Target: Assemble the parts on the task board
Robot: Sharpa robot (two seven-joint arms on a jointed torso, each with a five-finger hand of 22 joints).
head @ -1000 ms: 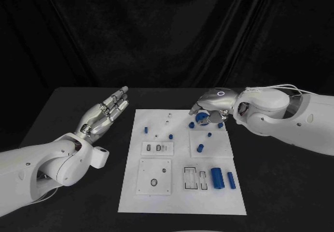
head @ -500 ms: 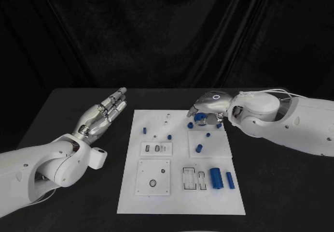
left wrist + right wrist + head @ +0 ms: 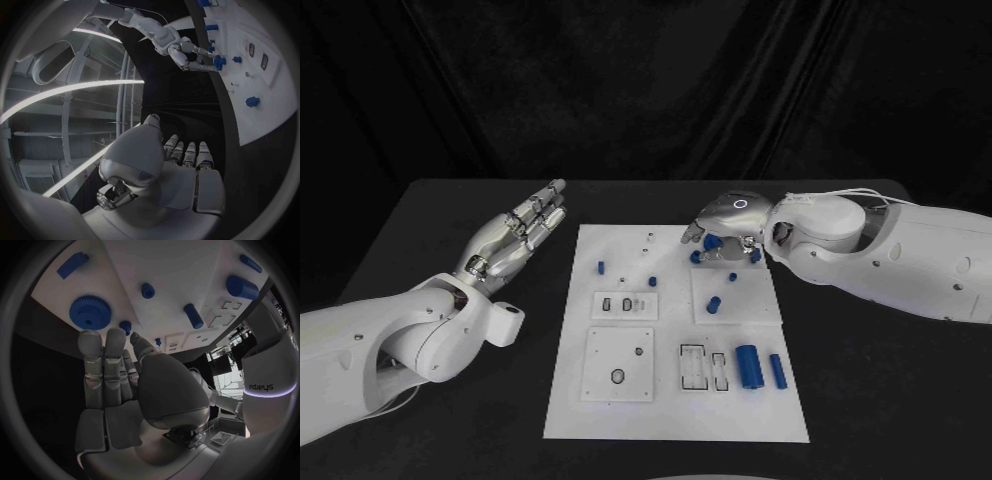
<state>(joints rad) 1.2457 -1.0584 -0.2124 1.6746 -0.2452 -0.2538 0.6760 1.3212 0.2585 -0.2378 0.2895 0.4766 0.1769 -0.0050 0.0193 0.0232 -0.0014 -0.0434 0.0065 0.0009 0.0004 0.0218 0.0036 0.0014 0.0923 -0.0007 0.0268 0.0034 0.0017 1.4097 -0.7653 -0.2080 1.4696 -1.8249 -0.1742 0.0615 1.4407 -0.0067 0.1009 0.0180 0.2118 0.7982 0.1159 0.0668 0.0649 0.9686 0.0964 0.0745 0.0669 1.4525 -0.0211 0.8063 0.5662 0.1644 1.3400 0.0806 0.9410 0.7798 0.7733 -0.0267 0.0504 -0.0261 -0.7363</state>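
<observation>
Just under the right hand (image 3: 727,228) sits the blue gear (image 3: 89,313), at the far right corner of the board (image 3: 675,415). From the right wrist, its fingers (image 3: 103,357) reach toward the gear side by side, tips near its rim; whether they touch or pinch it I cannot tell. Past the gear a bar (image 3: 72,265) lies near the board's edge, with bare black table (image 3: 877,380) beyond. Nearer the robot than this hand lie a short peg (image 3: 713,305), a thick cylinder (image 3: 749,367) and a slim rod (image 3: 777,371) close to the board's right edge.

The left hand (image 3: 516,232) hovers off the board's left edge, palm facing sideways, fingers straight and slightly apart, holding nothing. Open table lies all round it. A small peg (image 3: 602,268) stands on the board just beside this hand.
</observation>
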